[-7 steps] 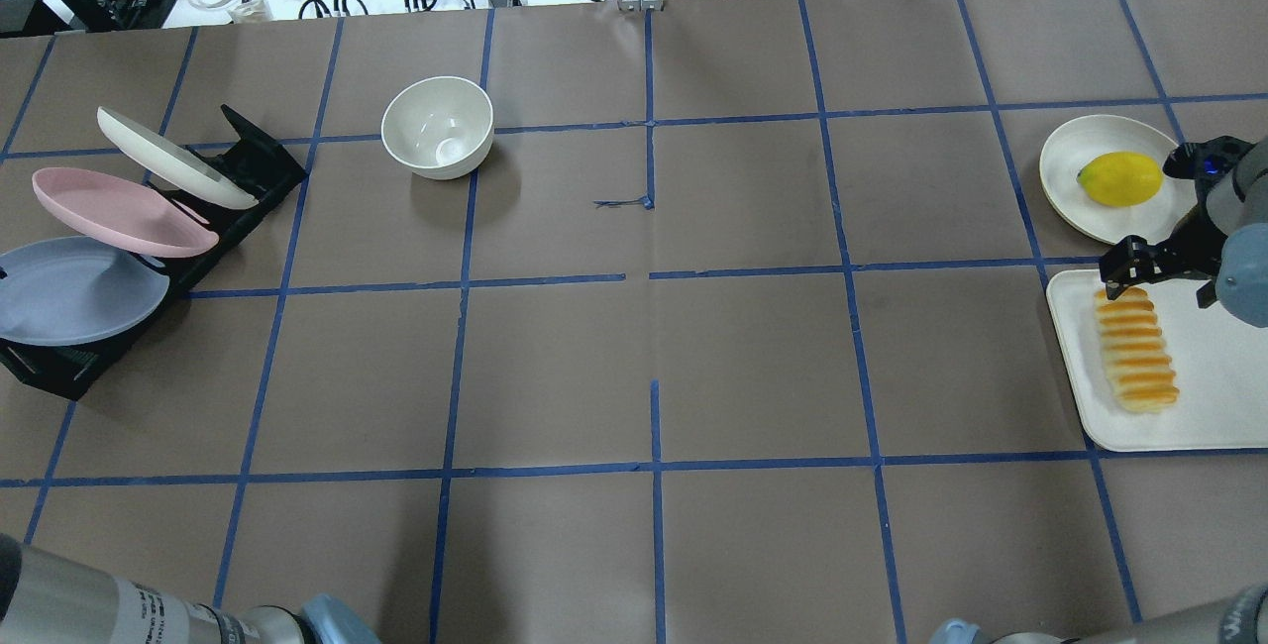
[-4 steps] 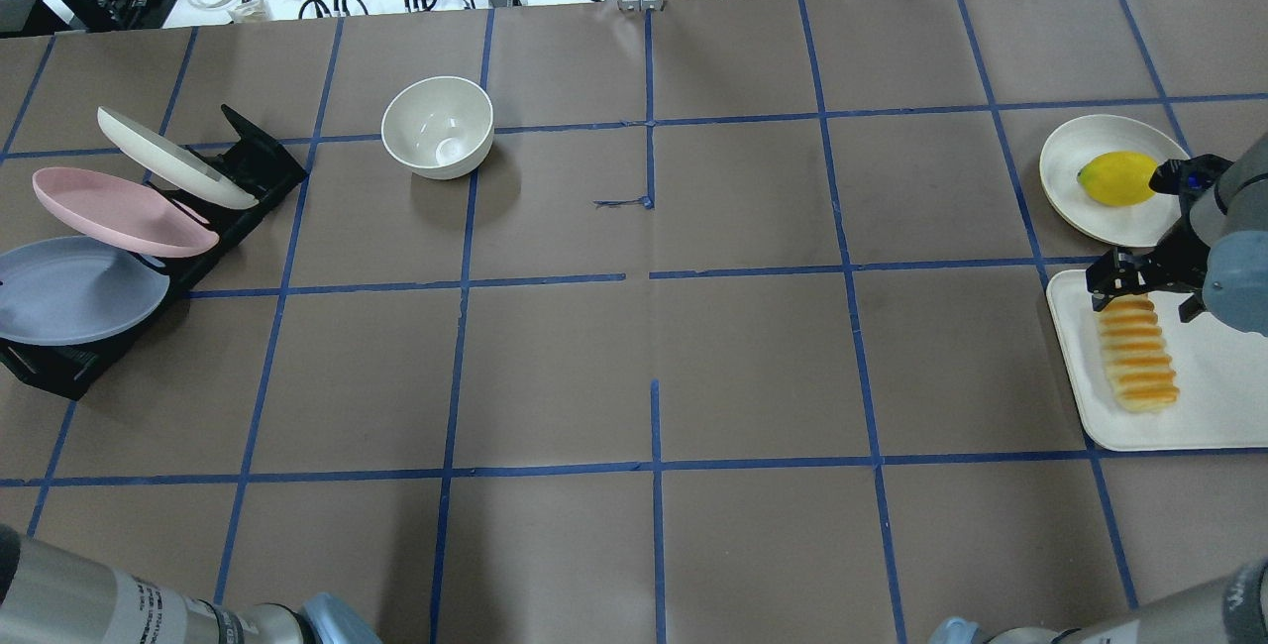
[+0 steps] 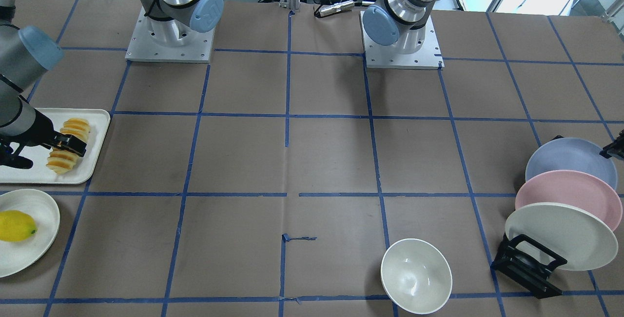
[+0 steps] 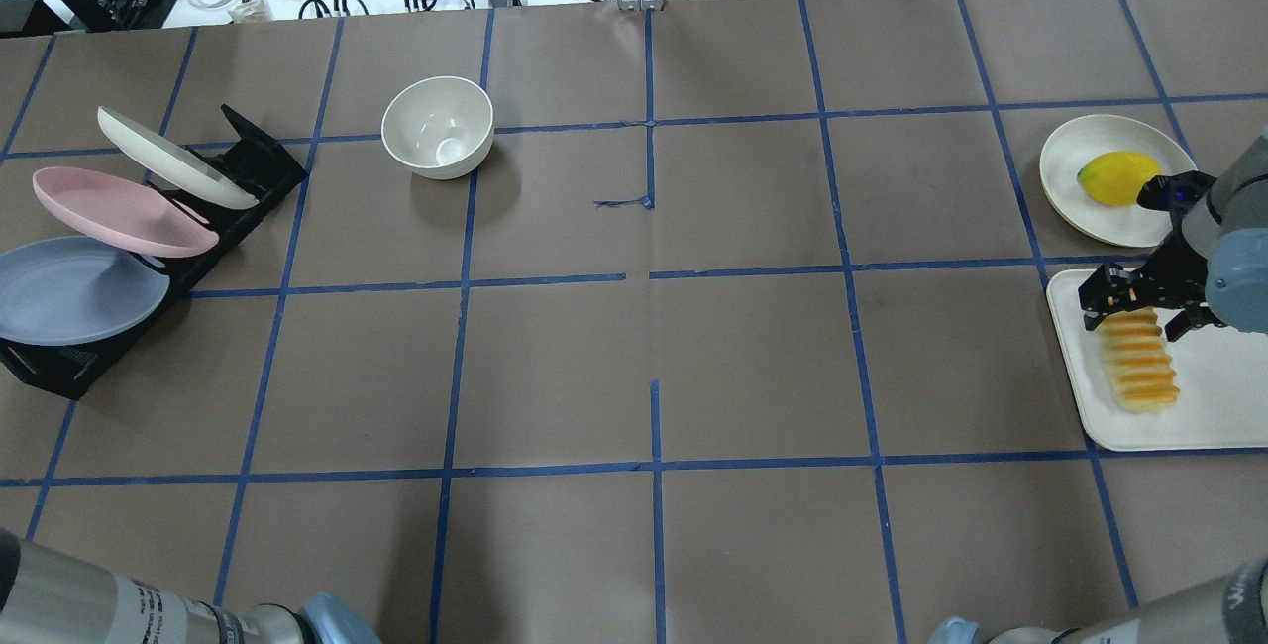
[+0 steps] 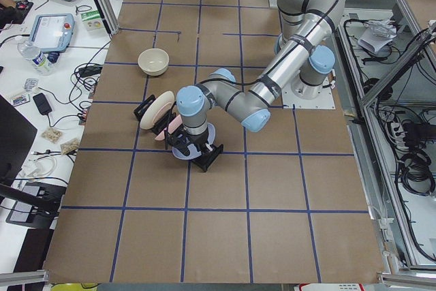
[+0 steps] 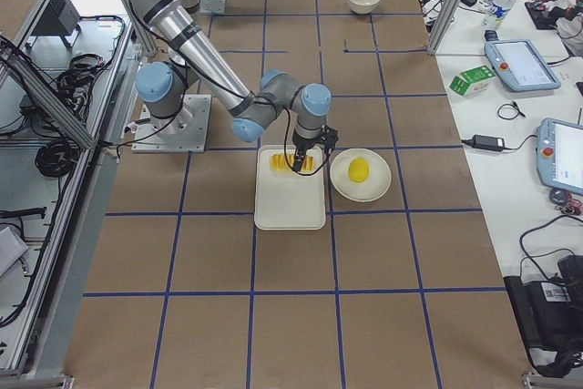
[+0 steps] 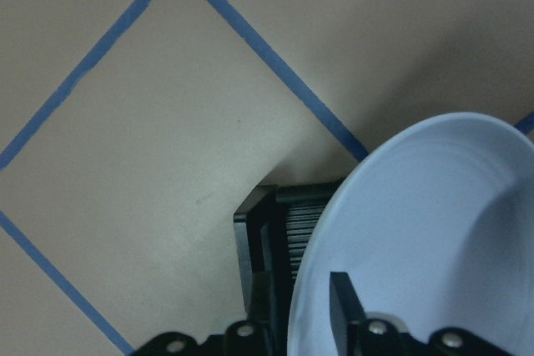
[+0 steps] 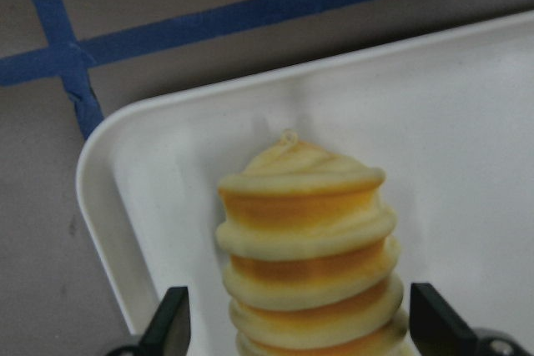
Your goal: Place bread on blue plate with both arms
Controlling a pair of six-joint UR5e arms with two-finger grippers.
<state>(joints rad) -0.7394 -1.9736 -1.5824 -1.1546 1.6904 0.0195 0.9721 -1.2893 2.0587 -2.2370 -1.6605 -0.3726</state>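
Over by the tabletop's right edge, the bread (image 4: 1139,367) is lying on a white tray (image 4: 1209,416), and the right claw (image 4: 1134,319) is straddling one end, spread wide. Near the left edge, the left claw (image 3: 615,149) is hovering at the racked blue plate (image 4: 69,292); whether it is clenched, I cannot tell.

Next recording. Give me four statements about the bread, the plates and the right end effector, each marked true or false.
1. The bread lies on the white tray. True.
2. The right end effector is shut on the lemon. False: it is open, its fingers astride one end of the bread; the lemon sits apart on a cream plate.
3. The blue plate lies flat under the bread. False: it leans in the black rack beside the pink plate.
4. The white bowl is empty. True.
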